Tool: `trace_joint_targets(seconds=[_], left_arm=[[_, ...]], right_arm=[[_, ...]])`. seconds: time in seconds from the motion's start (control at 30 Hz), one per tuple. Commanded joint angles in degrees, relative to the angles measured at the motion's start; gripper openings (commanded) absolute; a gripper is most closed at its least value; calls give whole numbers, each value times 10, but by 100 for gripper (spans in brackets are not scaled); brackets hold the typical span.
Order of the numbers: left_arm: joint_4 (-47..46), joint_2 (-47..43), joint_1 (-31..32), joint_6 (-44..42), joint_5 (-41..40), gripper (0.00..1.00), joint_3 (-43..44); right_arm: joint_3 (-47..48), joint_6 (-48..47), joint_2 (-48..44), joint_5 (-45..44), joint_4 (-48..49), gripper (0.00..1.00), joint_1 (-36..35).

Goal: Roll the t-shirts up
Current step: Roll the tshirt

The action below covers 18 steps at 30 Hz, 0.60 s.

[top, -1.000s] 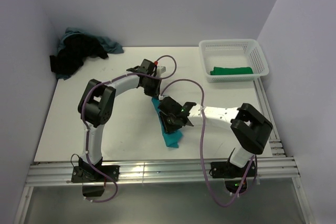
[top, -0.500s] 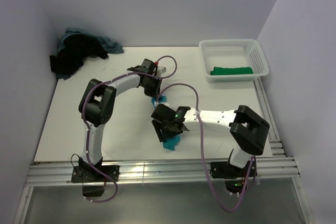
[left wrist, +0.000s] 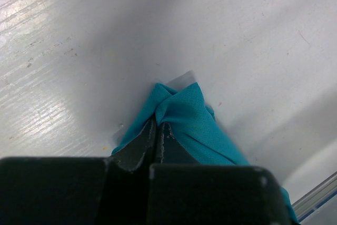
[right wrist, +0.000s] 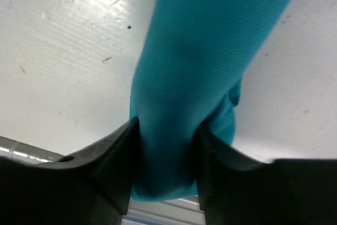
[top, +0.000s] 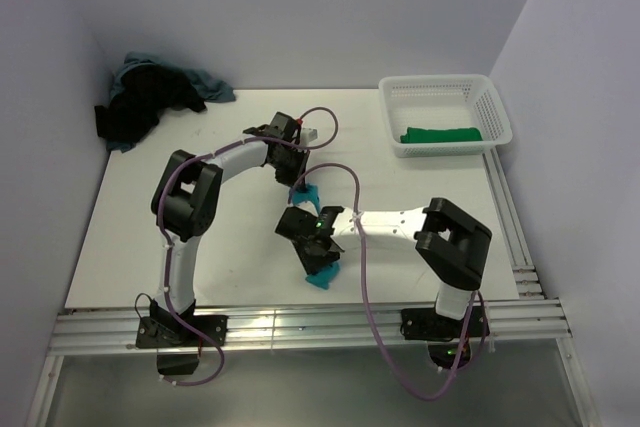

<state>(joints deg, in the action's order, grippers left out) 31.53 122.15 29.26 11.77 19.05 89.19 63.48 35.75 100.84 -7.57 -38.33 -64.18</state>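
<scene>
A bright teal t-shirt (top: pixel 322 269), folded into a narrow strip, lies on the white table between the two grippers. My left gripper (top: pixel 298 179) is shut on its far end (left wrist: pixel 181 110). My right gripper (top: pixel 312 247) is partly open around the strip's near end (right wrist: pixel 189 93), which bunches thick between the fingers (right wrist: pixel 113 146). A dark green t-shirt (top: pixel 441 134) lies rolled in the white mesh basket (top: pixel 445 90). Black and grey-blue t-shirts (top: pixel 150 97) lie heaped at the far left corner.
The basket stands at the far right of the table. The table's near edge with metal rails (top: pixel 300 325) runs just in front of the teal strip. Purple cables (top: pixel 372 277) loop over both arms.
My right gripper has moved slightly nearer at the teal strip's near end. The visible teal has shortened. The left gripper has stayed put on the far end.
</scene>
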Motion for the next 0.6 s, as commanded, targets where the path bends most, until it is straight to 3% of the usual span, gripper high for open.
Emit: trace_joint_targets(seconds=[0.0,0.03,0.2,0.57], left_arm=[[22,42,-5,-18,-68,0,-9],[22,42,-5,-18,-67,0,-9],[22,40,-5,-18,-69,0,-8],[18,37,-4,-18,-68,0,-15]], right_arm=[[-23,11,28,63,-77,53,-24],[-27,12,17,65,-75,62,-25],[-28,14,10,67,-88,74,-28],[9,19,30,-4,-143,84,-59]])
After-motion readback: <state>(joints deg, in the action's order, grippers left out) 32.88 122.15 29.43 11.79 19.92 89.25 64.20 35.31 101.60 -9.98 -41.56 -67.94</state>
